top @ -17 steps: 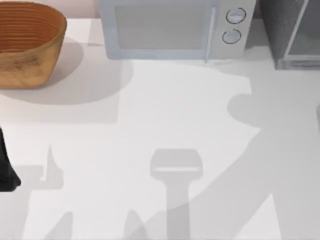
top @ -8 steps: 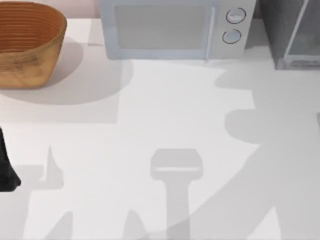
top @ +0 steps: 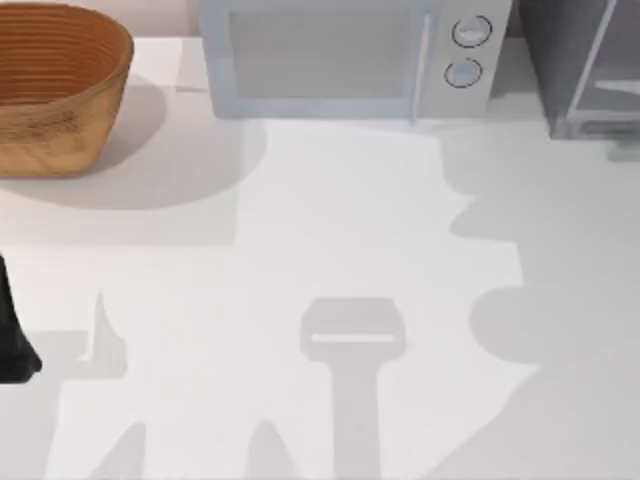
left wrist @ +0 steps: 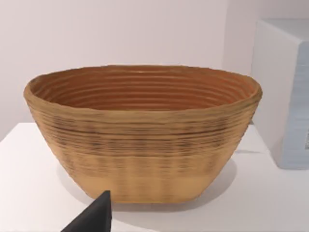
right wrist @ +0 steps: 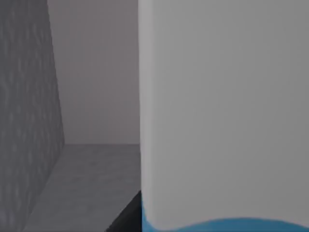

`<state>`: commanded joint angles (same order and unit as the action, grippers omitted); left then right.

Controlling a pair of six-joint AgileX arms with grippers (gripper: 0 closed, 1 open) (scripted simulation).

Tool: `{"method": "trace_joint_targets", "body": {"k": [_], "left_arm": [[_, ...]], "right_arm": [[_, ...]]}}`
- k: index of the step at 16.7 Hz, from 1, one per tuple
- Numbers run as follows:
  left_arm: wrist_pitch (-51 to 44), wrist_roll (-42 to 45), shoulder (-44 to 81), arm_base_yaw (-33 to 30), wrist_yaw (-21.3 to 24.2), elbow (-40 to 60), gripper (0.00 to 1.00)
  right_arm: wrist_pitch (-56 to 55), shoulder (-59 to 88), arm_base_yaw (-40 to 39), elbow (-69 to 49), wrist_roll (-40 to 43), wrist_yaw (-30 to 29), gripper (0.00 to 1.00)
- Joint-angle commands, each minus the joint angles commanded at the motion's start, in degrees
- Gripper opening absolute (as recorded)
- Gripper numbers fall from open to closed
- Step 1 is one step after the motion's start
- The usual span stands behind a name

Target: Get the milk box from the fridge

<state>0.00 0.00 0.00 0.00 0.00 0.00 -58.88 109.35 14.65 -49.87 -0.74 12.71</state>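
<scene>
Table (top: 330, 220): white; carries a wicker basket (top: 55, 85) at its far left corner and a light grey microwave (top: 345, 55) at the middle of its far edge.
Fridge (top: 585, 65): dark grey speckled cabinet at the table's far right corner, pale door panel.
Milk box (right wrist: 224, 113): inside the fridge, very near the right wrist camera; plain white upper face, blue body beginning low down.
Step in hand: reaching into the fridge for the carton, judged from the right wrist view.
Doing it well: centre on the carton, clamp gently, draw straight out clear of the speckled wall (right wrist: 26, 121).
Right end effector: cannot tell whether apart or together.
Left end effector (left wrist: 94, 217): parked by the table's left edge, facing the basket; state cannot be told.
</scene>
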Motion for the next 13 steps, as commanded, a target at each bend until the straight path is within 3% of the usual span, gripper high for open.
{"method": "trace_joint_targets", "body": {"k": [7,13], "left_arm": [[0.0,0.0,0.0,0.0,0.0,0.0,1.0],[0.0,0.0,0.0,0.0,0.0,0.0,1.0]], "right_arm": [[1.1,-1.6,-0.5,0.8,-0.1,-0.2,0.0],[11.3,-21.4,-2.9,9.5,0.2,-2.5,0.0]]}}
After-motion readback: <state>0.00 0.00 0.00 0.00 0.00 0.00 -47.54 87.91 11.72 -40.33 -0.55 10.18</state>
